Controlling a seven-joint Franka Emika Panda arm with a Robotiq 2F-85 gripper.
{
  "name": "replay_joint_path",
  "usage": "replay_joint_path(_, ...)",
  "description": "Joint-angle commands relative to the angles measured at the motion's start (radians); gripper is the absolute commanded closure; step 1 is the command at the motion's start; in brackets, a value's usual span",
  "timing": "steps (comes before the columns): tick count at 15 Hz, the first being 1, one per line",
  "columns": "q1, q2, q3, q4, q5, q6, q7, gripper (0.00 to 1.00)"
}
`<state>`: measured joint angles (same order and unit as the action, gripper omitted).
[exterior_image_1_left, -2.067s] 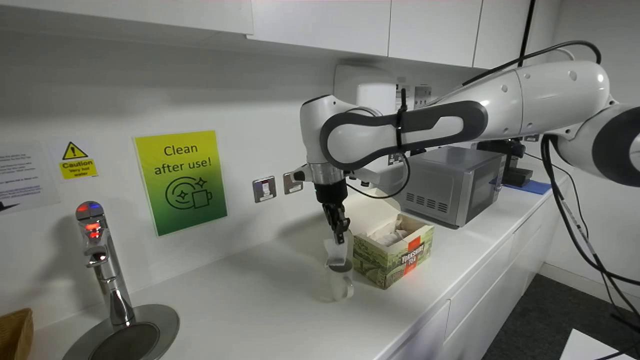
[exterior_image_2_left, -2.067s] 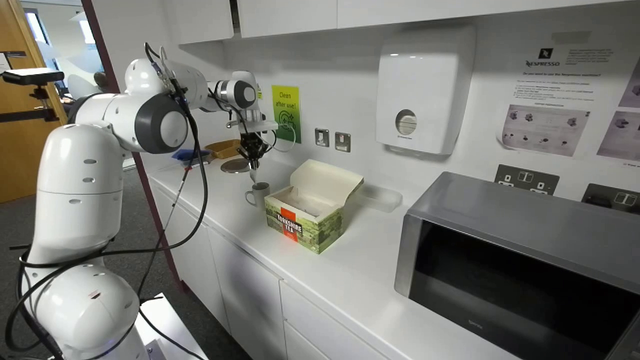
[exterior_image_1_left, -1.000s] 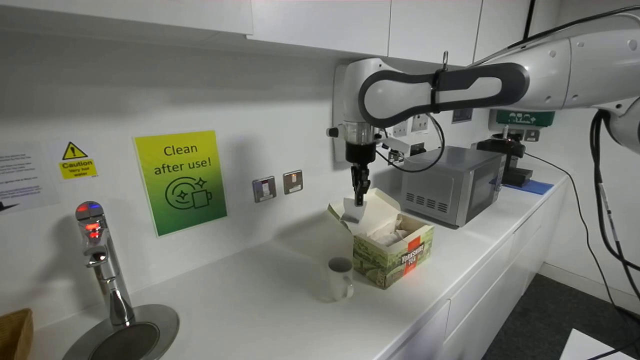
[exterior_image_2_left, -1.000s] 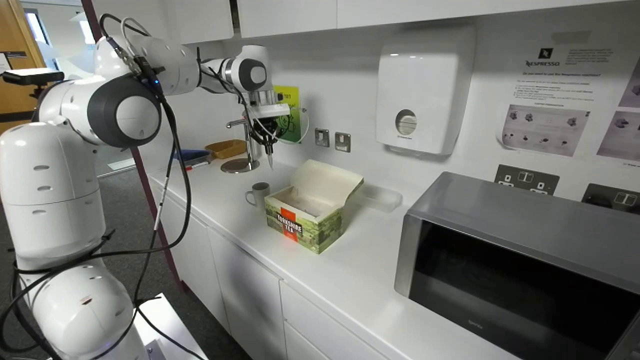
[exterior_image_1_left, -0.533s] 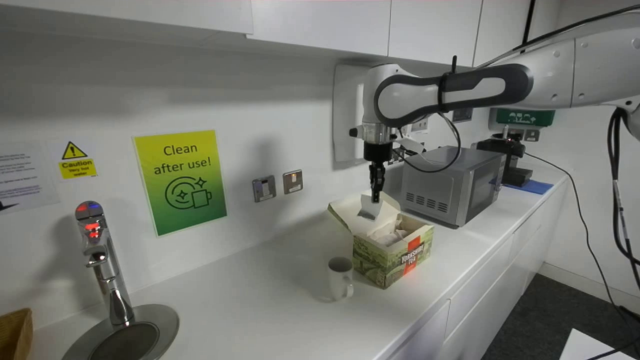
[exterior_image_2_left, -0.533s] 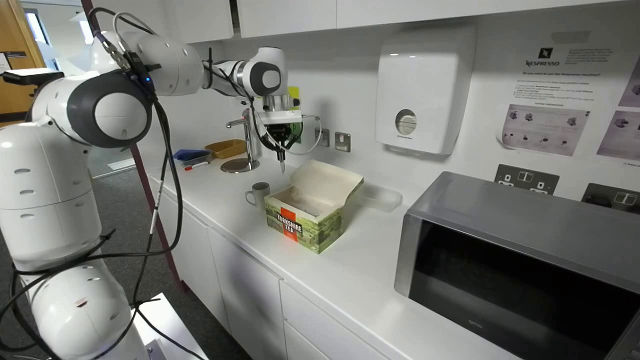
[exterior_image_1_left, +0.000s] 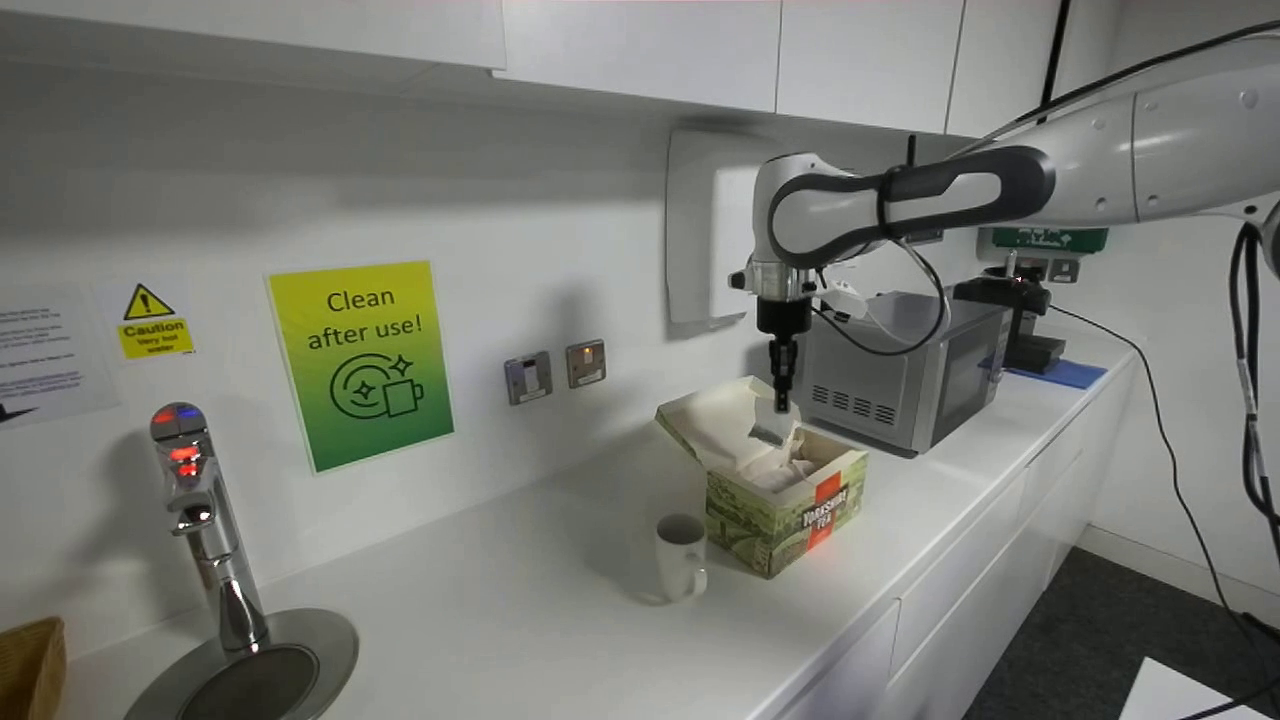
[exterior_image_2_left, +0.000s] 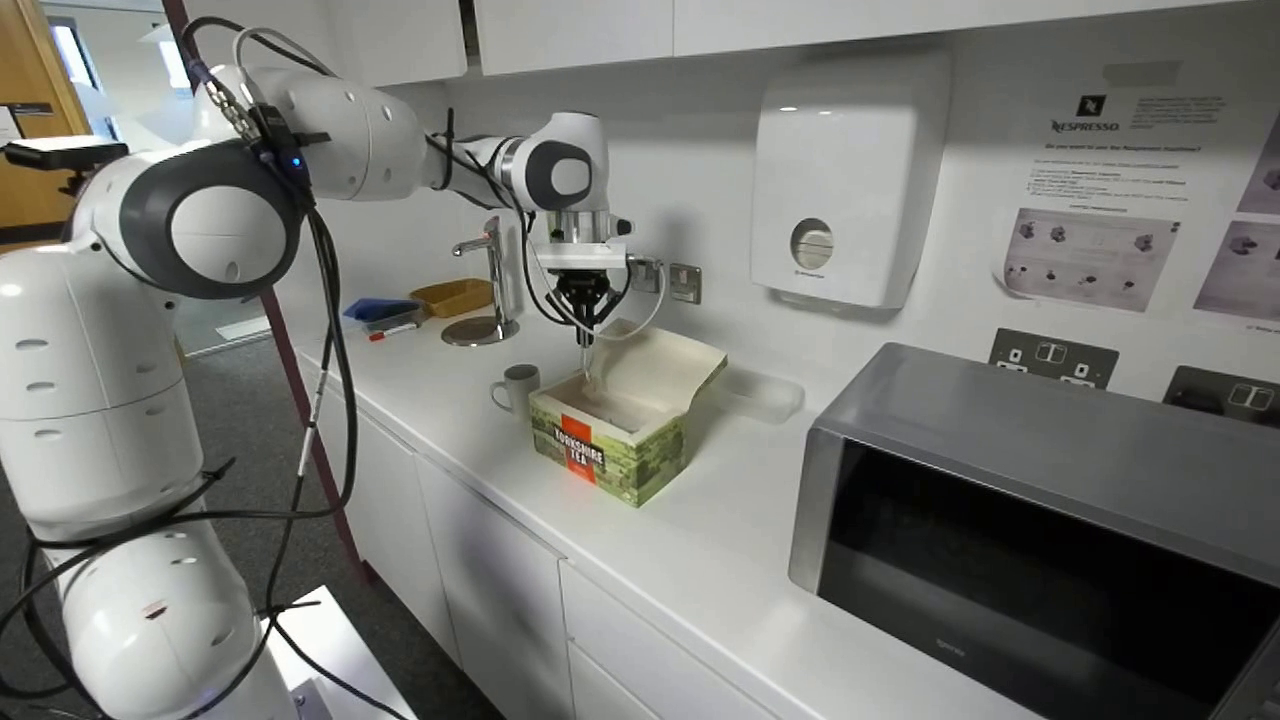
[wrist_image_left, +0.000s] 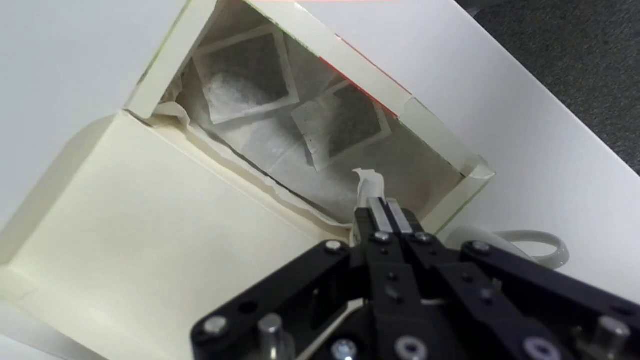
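A tea bag (exterior_image_1_left: 772, 430) dangles at the box (exterior_image_1_left: 742, 525)!

The gripper (exterior_image_1_left: 781, 408) is clamped tight, and it has the tea bag pinched by its upper edge, over the open box at the end by the mug (exterior_image_1_left: 676, 565)! More bags (wrist_image_left: 345, 120) lie inside, the lid (exterior_image_1_left: 712, 428) leans back, and the mug stands upright on the desk (exterior_image_1_left: 500, 620). The box sits between mug and microwave (exterior_image_2_left: 1000, 560)!

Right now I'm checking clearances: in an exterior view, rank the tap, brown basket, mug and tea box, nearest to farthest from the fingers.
1. Tea box, just below the fingers.
2. Mug, left of the tea box in this view.
3. Tap, well to the left of the mug.
4. Brown basket, at the lower-left edge.
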<state>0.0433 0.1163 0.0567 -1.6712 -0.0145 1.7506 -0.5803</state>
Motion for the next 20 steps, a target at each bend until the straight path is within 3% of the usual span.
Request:
replay_joint_path(1, -0.023, -0.013, -0.013, -0.038, 0.016, 0.017, 0.042, 1.0)
replay_joint_path(20, -0.038, 0.147, -0.011, 0.002, 0.006, -0.01, 0.103, 1.0)
